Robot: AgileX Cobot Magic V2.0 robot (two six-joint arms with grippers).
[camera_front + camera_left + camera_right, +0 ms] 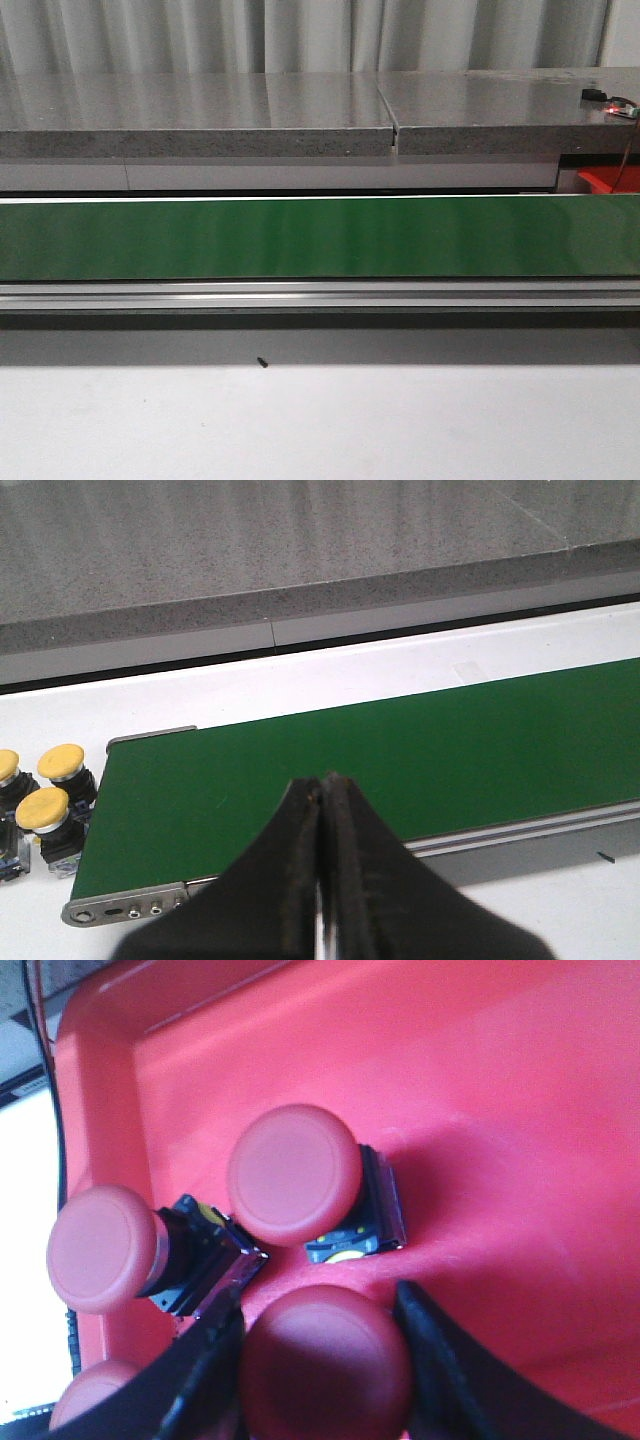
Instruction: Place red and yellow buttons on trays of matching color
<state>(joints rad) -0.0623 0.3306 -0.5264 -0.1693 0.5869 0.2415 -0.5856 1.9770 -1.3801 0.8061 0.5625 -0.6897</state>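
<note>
Front view: green conveyor belt (320, 237) below grey stone counter (300, 110).

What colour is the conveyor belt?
Green; the conveyor belt shows best in the front view.

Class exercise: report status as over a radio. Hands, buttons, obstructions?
Left hand shut, empty, over green belt. Right hand around a red button above red tray. Three yellow buttons beside belt end. Belt clear.
</note>
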